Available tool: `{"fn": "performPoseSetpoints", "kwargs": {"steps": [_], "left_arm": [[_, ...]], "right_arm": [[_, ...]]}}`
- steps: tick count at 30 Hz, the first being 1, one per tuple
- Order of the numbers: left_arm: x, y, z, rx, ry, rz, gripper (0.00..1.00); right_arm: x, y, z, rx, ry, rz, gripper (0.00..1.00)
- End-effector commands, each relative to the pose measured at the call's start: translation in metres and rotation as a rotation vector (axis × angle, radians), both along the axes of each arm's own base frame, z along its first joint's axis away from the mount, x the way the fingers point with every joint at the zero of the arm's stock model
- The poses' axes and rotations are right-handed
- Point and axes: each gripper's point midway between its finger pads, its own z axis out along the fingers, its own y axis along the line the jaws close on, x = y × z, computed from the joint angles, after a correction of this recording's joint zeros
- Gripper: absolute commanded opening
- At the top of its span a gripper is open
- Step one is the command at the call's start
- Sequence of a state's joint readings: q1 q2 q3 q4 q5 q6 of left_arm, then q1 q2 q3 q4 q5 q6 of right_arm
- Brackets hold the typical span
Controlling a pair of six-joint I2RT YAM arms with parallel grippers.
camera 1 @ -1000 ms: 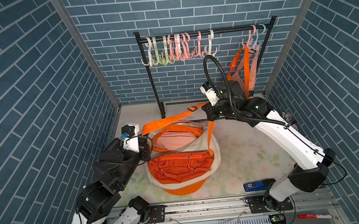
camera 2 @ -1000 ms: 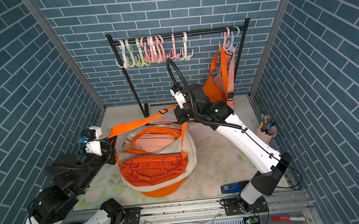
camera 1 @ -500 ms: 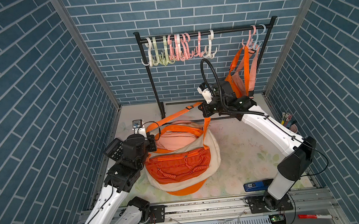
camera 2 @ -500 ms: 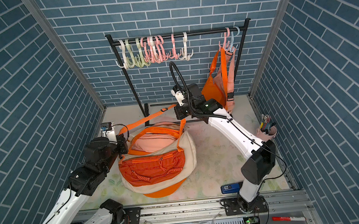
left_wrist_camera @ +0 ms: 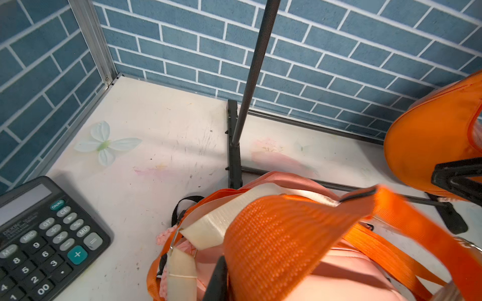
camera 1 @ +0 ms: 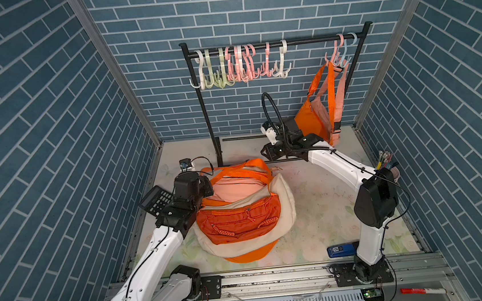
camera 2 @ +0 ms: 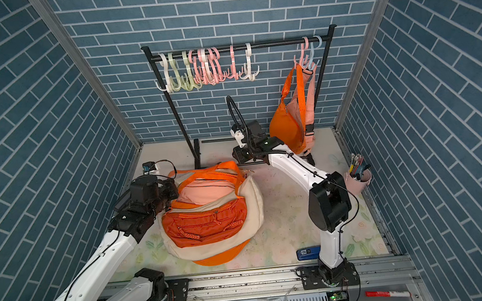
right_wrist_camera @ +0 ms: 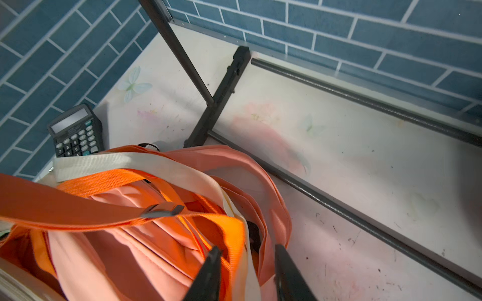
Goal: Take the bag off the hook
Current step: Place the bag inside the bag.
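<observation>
- Blue brick walls enclose the surface (camera 1: 312, 198). At the rail's right end the hanging bag (camera 1: 315, 115) dangles by its strap from a pink hook (camera 1: 333, 55), its long axis vertical.
- Right gripper (right_wrist_camera: 247, 249), jaws parted and pinching nothing, sits low and faces the heap of bags (camera 1: 239, 214). The hanging bag lies behind and above it, so this arm is the nearer.
- Left gripper (camera 1: 207, 187) is across the heap, and its jaws are slightly parted.

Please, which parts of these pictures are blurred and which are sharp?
Left wrist view: the orange strap is smeared, the calculator sharp. Right wrist view: the buckled strap is soft, the rack bar crisp. Both top views: sharp throughout.
</observation>
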State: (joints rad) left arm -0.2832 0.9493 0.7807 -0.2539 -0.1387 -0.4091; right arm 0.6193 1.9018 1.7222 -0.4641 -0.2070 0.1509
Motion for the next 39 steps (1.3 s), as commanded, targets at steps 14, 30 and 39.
{"fn": "performPoseSetpoints", "kwargs": {"steps": [14, 30, 39], "left_arm": [[-0.018, 0.001, 0.043, -0.092, -0.075, -0.024, 0.90], [-0.063, -0.027, 0.106, 0.019, -0.147, -0.327, 0.99], [-0.076, -0.028, 0.073, -0.027, -0.204, -0.333, 0.99]], "right_arm": [[-0.006, -0.023, 0.042, -0.020, -0.119, -0.014, 0.69], [0.001, -0.187, 0.154, 0.132, -0.243, -0.390, 0.79], [0.037, -0.252, 0.189, 0.217, -0.294, -0.536, 0.79]]}}
